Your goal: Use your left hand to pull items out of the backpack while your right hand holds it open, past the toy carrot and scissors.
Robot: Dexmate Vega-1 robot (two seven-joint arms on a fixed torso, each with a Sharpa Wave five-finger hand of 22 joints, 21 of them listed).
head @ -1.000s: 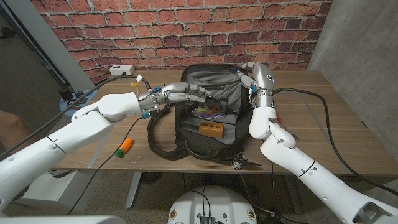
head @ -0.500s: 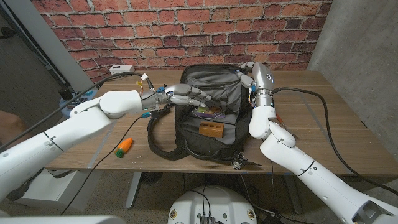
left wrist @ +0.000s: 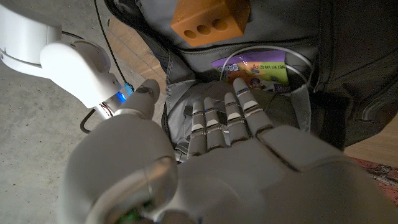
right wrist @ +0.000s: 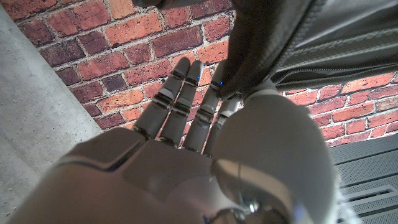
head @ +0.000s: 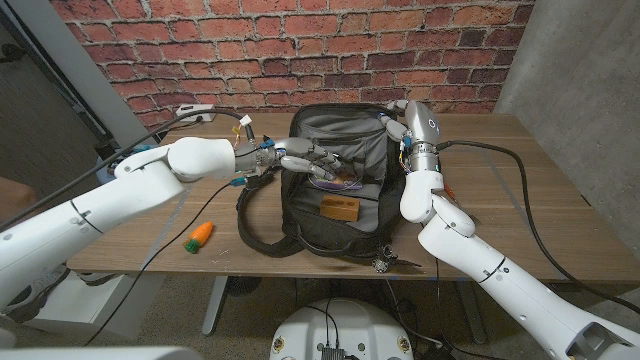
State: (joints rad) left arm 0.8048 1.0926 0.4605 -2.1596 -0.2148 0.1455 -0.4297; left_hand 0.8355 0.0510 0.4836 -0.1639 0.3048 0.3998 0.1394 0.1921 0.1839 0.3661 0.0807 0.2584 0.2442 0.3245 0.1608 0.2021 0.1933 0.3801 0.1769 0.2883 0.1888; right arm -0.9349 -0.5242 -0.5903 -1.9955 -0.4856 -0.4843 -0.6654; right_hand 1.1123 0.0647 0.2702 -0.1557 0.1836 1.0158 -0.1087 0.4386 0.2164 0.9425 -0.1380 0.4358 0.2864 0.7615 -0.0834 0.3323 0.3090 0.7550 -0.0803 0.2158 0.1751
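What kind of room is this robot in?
Probably a robot lab or workshop: a plain wooden table against a bare brick wall, with loose cables trailing across the table.

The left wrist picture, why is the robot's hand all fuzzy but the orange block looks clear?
In the left wrist view the left hand sits very close to the lens, so it blurs, while the orange block and purple packet inside the backpack lie farther off and look sharper. The head view stays evenly lit and sharp.
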